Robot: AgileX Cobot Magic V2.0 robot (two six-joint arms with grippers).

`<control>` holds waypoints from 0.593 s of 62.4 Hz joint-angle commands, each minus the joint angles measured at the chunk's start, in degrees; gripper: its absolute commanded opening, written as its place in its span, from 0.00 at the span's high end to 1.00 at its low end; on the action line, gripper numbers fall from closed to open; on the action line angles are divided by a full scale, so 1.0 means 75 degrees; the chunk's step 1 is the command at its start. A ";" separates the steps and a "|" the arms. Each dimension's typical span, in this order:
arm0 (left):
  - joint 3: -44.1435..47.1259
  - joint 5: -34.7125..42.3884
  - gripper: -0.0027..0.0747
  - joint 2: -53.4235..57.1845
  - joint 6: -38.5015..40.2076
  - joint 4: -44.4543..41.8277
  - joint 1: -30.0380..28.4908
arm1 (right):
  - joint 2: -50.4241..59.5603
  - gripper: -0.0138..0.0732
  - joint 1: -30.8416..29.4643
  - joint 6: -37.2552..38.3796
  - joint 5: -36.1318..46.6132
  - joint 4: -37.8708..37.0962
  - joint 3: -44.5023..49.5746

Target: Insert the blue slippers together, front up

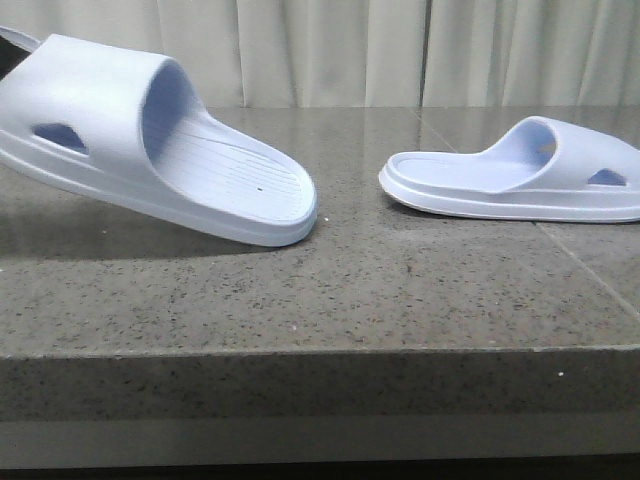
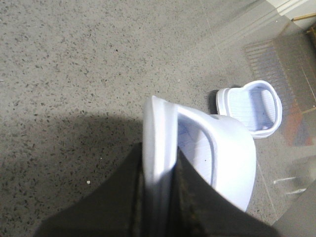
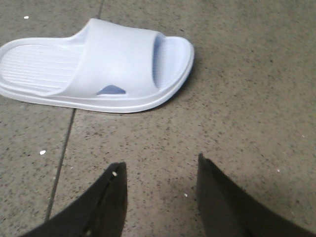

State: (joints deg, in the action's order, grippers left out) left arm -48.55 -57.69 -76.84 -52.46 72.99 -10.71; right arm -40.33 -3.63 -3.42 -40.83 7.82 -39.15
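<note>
Two blue slippers here: left gripper point(image 2: 159, 197) is clamped on one slipper's point(image 1: 150, 140) sole, tilted above the table point(image 1: 330, 290). Right gripper point(image 3: 160, 197) hangs spread wide near the other slipper point(image 3: 94, 66), which lies flat.

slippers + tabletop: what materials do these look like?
Slippers: the held slipper and the resting slipper look like one-piece moulded foam, probably EVA. Signs: matte pale blue surface, thick rounded edges, no seams, moulded footbed ribs. Exact polymer can't be told.

Tabletop: looks like polished stone or terrazzo-type slabs. Signs: grey speckled grain, slight sheen, visible joint lines.
</note>
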 commanded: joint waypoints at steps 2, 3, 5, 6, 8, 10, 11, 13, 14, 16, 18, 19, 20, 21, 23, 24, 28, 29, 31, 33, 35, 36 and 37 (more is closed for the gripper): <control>-0.0163 -0.0127 0.99 0.0235 -0.0048 0.0624 0.0037 | -0.0744 0.42 -0.0682 0.0118 0.0032 0.0071 -0.0622; -0.0163 -0.0143 0.99 0.0235 -0.0048 0.0624 0.0037 | -0.0902 0.42 -0.0832 0.0118 -0.0036 0.0113 -0.0697; -0.0163 -0.0153 0.99 0.0235 -0.0048 0.0624 0.0037 | -0.1096 0.42 -0.1034 0.0111 -0.0110 0.0193 -0.0814; -0.0163 -0.0153 0.99 0.0235 -0.0048 0.0624 0.0037 | -0.1195 0.42 -0.1134 0.0111 -0.0143 0.0231 -0.0859; -0.0163 -0.0153 0.99 0.0235 -0.0048 0.0624 0.0037 | -0.1450 0.42 -0.1374 0.0059 -0.0211 0.0364 -0.0967; -0.0163 -0.0153 0.99 0.0235 -0.0048 0.0624 0.0037 | -0.1646 0.42 -0.1552 -0.0008 -0.0286 0.0503 -0.1054; -0.0163 -0.0153 0.99 0.0235 -0.0048 0.0624 0.0037 | -0.1795 0.42 -0.1678 -0.0087 -0.0320 0.0624 -0.1116; -0.0163 -0.0153 0.99 0.0235 -0.0048 0.0624 0.0037 | -0.2041 0.42 -0.1835 -0.0240 -0.0387 0.0860 -0.1193; -0.0163 -0.0153 0.99 0.0235 -0.0048 0.0624 0.0037 | -0.2137 0.42 -0.1943 -0.0329 -0.0401 0.0982 -0.1236; -0.0163 -0.0153 0.99 0.0235 -0.0048 0.0624 0.0037 | -0.2382 0.42 -0.2108 -0.0588 -0.0455 0.1317 -0.1332; -0.0163 -0.0153 0.99 0.0235 -0.0048 0.0624 0.0037 | -0.2637 0.42 -0.2253 -0.0994 -0.0535 0.1699 -0.1468; -0.0163 -0.0153 0.99 0.0235 -0.0048 0.0624 0.0037 | -0.2799 0.42 -0.2309 -0.1135 -0.0597 0.1933 -0.1514; -0.0163 -0.0153 0.99 0.0235 -0.0048 0.0624 0.0037 | -0.2906 0.42 -0.2390 -0.1278 -0.0639 0.2099 -0.1567; -0.0163 -0.0153 0.99 0.0235 -0.0048 0.0624 0.0037 | -0.3070 0.42 -0.2443 -0.1491 -0.0720 0.2344 -0.1646; -0.0163 -0.0153 0.99 0.0235 -0.0061 0.0624 0.0037 | -0.3291 0.42 -0.2578 -0.1829 -0.0823 0.2688 -0.1763; -0.0163 -0.0153 0.99 0.0235 -0.0061 0.0624 0.0037 | -0.3461 0.42 -0.2658 -0.1952 -0.0881 0.2942 -0.1846; -0.0163 -0.0153 0.99 0.0235 -0.0061 0.0599 0.0037 | -0.3956 0.42 -0.2874 -0.2576 -0.1007 0.3684 -0.2117; -0.0163 -0.0153 0.99 0.0235 -0.0076 0.0599 0.0037 | -0.4065 0.42 -0.2914 -0.2694 -0.1040 0.3829 -0.2168; -0.0163 -0.0153 0.99 0.0235 -0.0090 0.0582 0.0037 | -0.4327 0.42 -0.3005 -0.2964 -0.1123 0.4178 -0.2289; -0.0163 -0.0153 0.99 0.0235 -0.0111 0.0565 0.0037 | -0.4528 0.42 -0.3058 -0.3183 -0.1197 0.4439 -0.2382; -0.0163 -0.0153 0.99 0.0235 -0.0111 0.0565 0.0037 | -0.4772 0.42 -0.3103 -0.3429 -0.1274 0.4747 -0.2476; -0.0163 -0.0153 0.99 0.0235 -0.0111 0.0565 0.0037 | -0.4914 0.42 -0.3109 -0.3525 -0.1321 0.4922 -0.2509; -0.0163 -0.0153 0.99 0.0235 -0.0111 0.0565 0.0037 | -0.5006 0.42 -0.3109 -0.3626 -0.1343 0.5031 -0.2541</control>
State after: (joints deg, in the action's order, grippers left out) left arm -48.44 -57.61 -76.84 -52.82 73.30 -10.71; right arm -75.35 -26.10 -25.26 -50.37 37.66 -55.09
